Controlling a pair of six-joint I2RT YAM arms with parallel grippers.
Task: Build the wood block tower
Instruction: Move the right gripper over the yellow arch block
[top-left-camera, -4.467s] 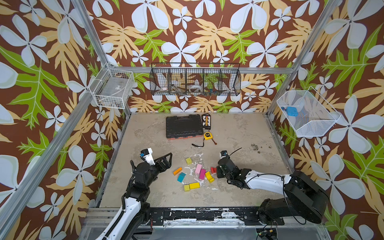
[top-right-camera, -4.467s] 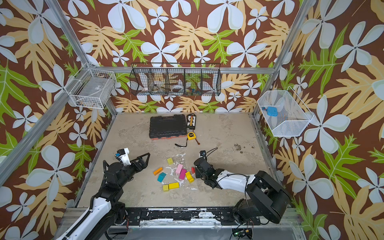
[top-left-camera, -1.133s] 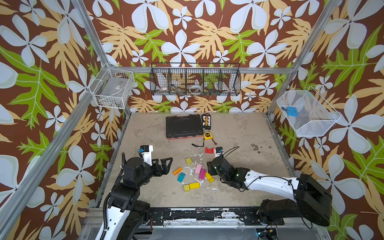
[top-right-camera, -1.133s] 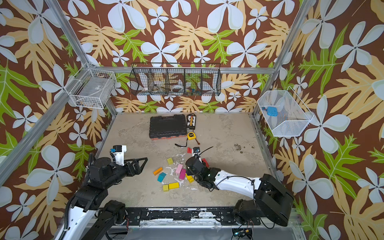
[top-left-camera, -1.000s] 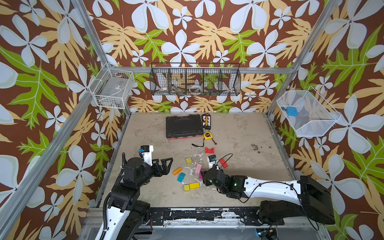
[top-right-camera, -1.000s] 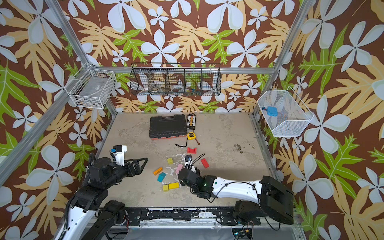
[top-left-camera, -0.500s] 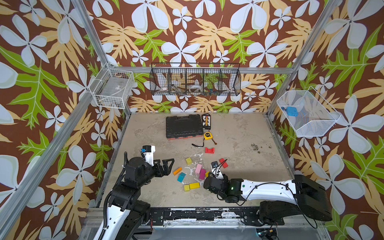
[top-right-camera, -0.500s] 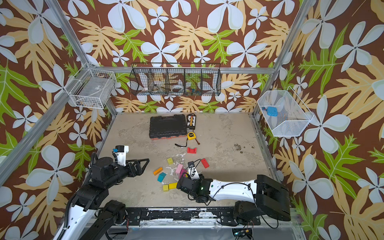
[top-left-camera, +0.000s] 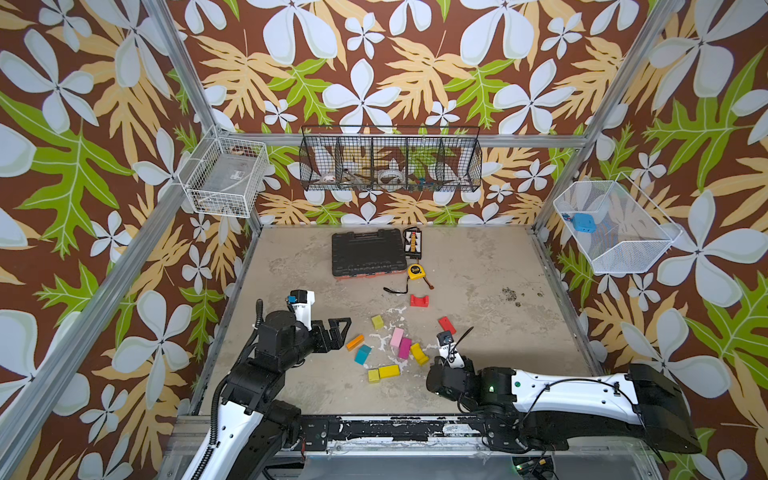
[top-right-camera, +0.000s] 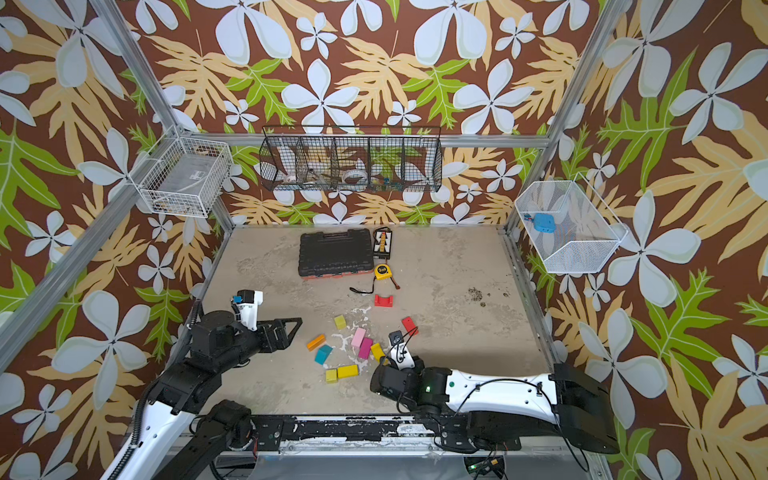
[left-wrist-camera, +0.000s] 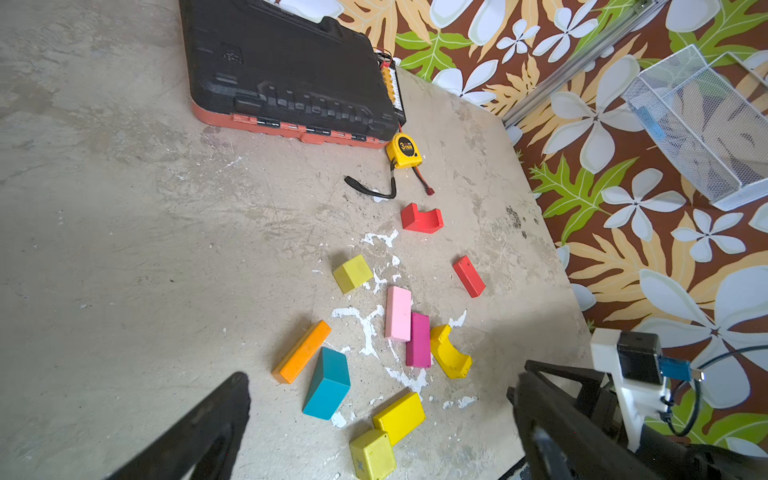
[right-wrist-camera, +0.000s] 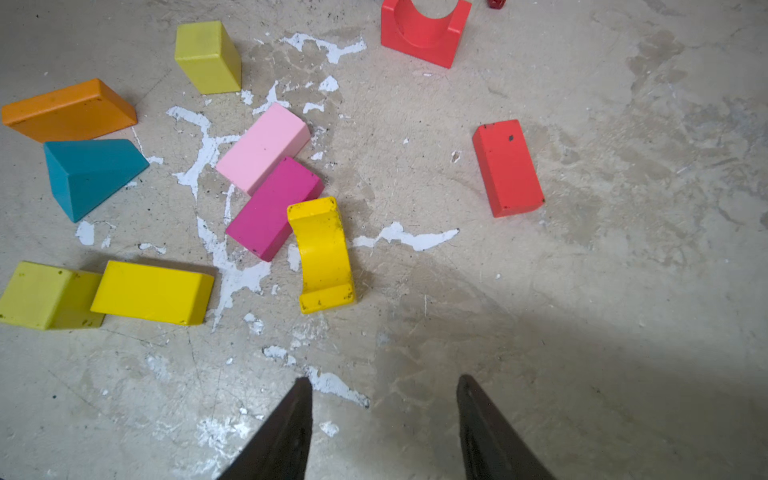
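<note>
Nearest the base, the right end effector (right-wrist-camera: 384, 380) is held low over the tabletop (right-wrist-camera: 623, 291), its fingers parted and nothing between them. Just ahead of it, slightly toward the left arm's side, a yellow arch (right-wrist-camera: 324, 253) is found. Its long axis runs roughly along the line in which the fingers point, so a closing across its narrow width is judged the likeliest approach, and the right arm is judged the nearer one. The arch is touched by a magenta bar (right-wrist-camera: 274, 208), which is laid against a pink bar (right-wrist-camera: 264, 147).

The left end effector (left-wrist-camera: 382, 374) is spread wide and empty, with an orange bar (left-wrist-camera: 301, 351) and a teal wedge (left-wrist-camera: 328, 384) near it.

Nothing is stacked yet: the wood blocks (top-left-camera: 404, 348) are scattered on the tabletop. Farther back a red bar (right-wrist-camera: 507, 168) and a red arch (right-wrist-camera: 415, 45) are set apart. Beyond them lie a tape measure (left-wrist-camera: 403, 149) and a black tool case (left-wrist-camera: 282, 70).
</note>
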